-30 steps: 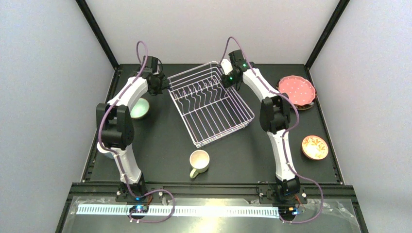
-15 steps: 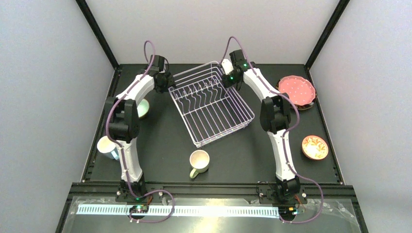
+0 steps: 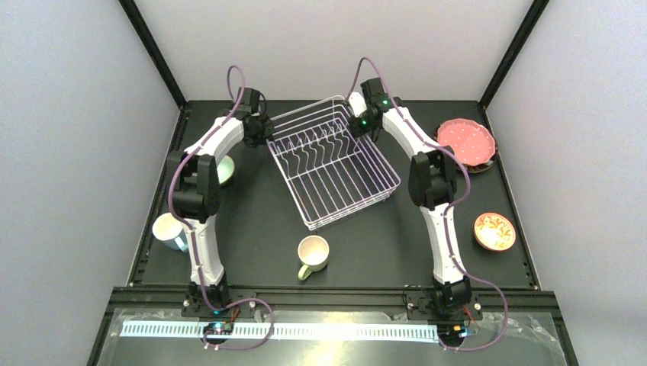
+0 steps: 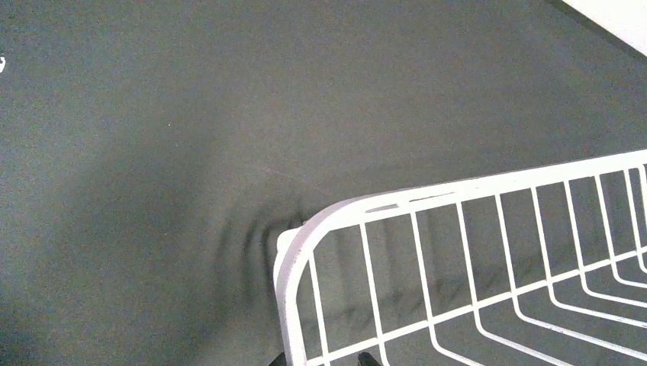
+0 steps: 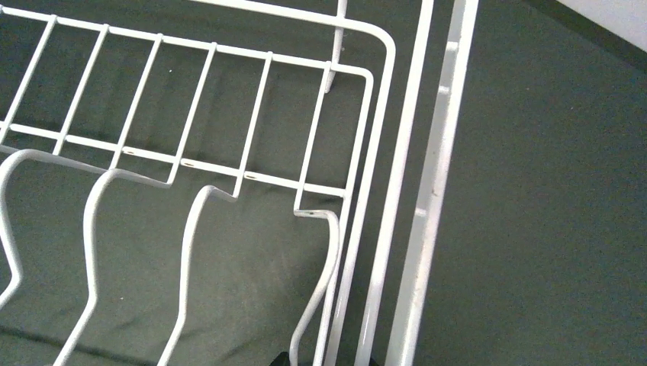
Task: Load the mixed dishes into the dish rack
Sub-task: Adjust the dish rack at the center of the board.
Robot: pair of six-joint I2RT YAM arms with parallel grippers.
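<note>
Both tools at the dish rack
The white wire dish rack [image 3: 336, 171] sits in the middle of the dark table [image 3: 252, 217]. The left tool [image 3: 264, 134] and right tool [image 3: 356, 123] each have its rim between their tips; I cannot tell if they squeeze it.

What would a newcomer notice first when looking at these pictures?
The white wire dish rack sits empty and askew in the middle, with the left claw and the right claw at its far corners. A pink dotted plate lies at far right, a cream mug near the front.
</note>
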